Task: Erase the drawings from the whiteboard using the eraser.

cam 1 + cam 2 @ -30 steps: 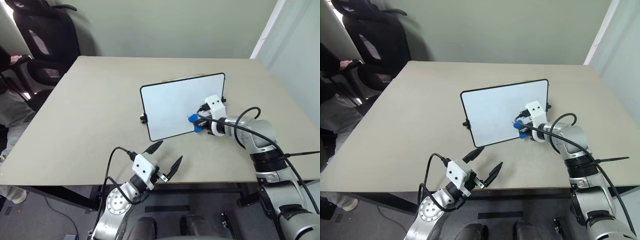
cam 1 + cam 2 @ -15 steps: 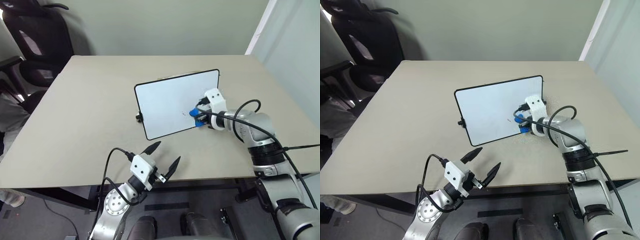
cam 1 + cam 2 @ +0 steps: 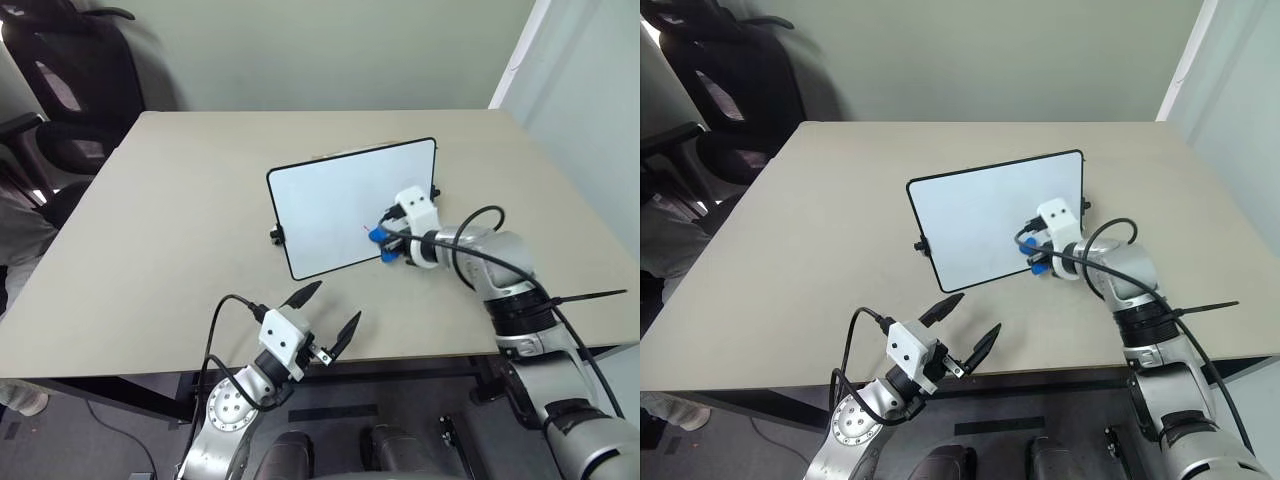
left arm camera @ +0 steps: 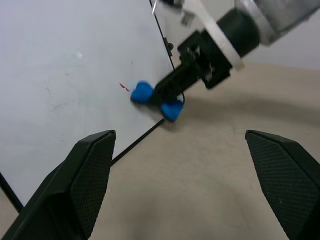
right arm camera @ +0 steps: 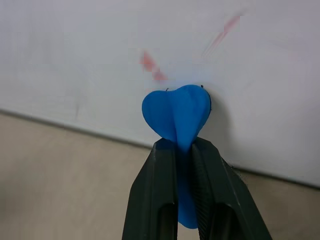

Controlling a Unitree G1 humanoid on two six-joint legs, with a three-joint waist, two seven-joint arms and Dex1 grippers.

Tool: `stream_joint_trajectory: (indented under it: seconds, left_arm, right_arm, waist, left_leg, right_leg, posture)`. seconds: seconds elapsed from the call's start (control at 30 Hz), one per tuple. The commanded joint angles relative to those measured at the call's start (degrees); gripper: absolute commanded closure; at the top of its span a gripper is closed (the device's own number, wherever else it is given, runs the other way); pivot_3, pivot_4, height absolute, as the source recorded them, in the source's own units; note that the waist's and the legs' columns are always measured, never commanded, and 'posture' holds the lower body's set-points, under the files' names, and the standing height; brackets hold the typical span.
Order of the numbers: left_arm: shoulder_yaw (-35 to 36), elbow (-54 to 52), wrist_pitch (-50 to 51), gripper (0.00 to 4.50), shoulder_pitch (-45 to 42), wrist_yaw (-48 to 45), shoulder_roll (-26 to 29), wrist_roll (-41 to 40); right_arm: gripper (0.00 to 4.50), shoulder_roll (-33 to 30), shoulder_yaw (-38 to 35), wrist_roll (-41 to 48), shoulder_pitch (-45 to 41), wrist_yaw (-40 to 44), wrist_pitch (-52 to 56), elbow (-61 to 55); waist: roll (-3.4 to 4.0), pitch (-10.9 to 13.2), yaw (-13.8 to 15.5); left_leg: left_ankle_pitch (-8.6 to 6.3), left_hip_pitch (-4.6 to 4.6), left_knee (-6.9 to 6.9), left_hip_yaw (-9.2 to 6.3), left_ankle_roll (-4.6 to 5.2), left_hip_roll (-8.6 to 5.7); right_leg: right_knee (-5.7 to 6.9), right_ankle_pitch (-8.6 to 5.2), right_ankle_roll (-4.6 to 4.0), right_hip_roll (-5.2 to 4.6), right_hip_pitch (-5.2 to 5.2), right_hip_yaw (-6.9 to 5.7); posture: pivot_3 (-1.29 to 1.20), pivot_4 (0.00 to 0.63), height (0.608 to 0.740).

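Taking up most of the shot is a big beige desk (image 3: 180, 230), with a black office chair (image 3: 70, 80) parked off its far left corner. Sitting around the middle of the desk, a bit toward the right, is the whiteboard (image 3: 335, 205), white face with a thin black frame and little black knobs on the sides, and it's turned at a slant to the desk's edges. The right hand (image 3: 385, 245) is down at the board's near right corner, clamped tight on the eraser (image 3: 378, 237), a small bright blue block that's getting squished between the two black fingers (image 5: 157, 200) so it bulges out past the tips. The eraser's front end is pressed right against the white surface, just inside the frame. The left hand (image 3: 330, 315) hangs near the front edge of the desk, well away from the board, with its fingers spread wide and nothing between them. What's left of the drawings (image 5: 152, 67) is a few faint smeared red strokes on the board, right next to the eraser's tip.
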Motion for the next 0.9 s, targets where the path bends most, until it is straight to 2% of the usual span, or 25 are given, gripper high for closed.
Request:
stream_joint_trajectory:
  seconds: [0.03,0.27,0.47,0.7,0.9]
  left_arm:
    - [0.7,-3.0,-0.4,0.0,0.1,0.3,-0.1,-0.5]
    - [0.9,-2.9,-0.3,0.0,-0.1,0.2,-0.2,-0.5]
    - [0.8,-3.2,-0.2,0.0,-0.1,0.2,-0.3,-0.4]
    - [0.8,-3.1,-0.1,0.0,-0.2,0.2,-0.4,-0.4]
    - [1.1,-2.9,-0.3,0.0,-0.5,0.1,-0.2,-0.3]
  right_arm:
    - [4.33,1.0,0.8,-0.2,-1.6,0.7,-0.5,-2.9]
    - [4.33,0.9,-2.5,-1.1,-6.7,-0.7,-2.4,-0.1]
    - [4.33,-0.2,-4.3,-1.6,-7.7,-1.2,-3.2,0.0]
    - [4.33,0.6,-1.1,-1.9,-3.3,0.1,-2.8,-0.5]
    - [4.33,1.3,0.5,-6.6,-1.3,-3.3,-8.1,6.4]
  waist:
    - [0.0,0.0,0.0]
    - [0.0,0.0,-0.1]
    - [0.01,0.0,0.0]
    - [-0.03,0.0,0.1]
    - [-0.1,-0.1,0.0]
  left_leg:
    - [0.0,0.0,0.0,0.0,0.0,0.0]
    - [0.0,-0.02,-0.01,0.0,-0.01,0.0]
    - [-0.01,-0.16,-0.01,-0.01,-0.01,0.0]
    - [0.0,-0.23,-0.01,-0.01,0.0,0.0]
    - [0.01,-0.01,-0.01,0.0,0.0,0.0]
  right_leg:
    - [0.0,0.0,0.0,0.0,0.0,0.0]
    - [-0.01,0.04,-0.07,0.0,-0.13,-0.01]
    - [-0.02,0.09,-0.16,0.0,-0.24,0.0]
    - [0.0,0.27,-0.34,0.0,-0.3,-0.02]
    - [-0.02,0.31,-0.26,0.0,-0.16,-0.02]
  posture:
    - [0.0,0.15,0.739]
    - [0.0,0.15,0.739]
    - [0.0,0.15,0.739]
    - [0.0,0.15,0.739]
    - [0.0,0.15,0.739]
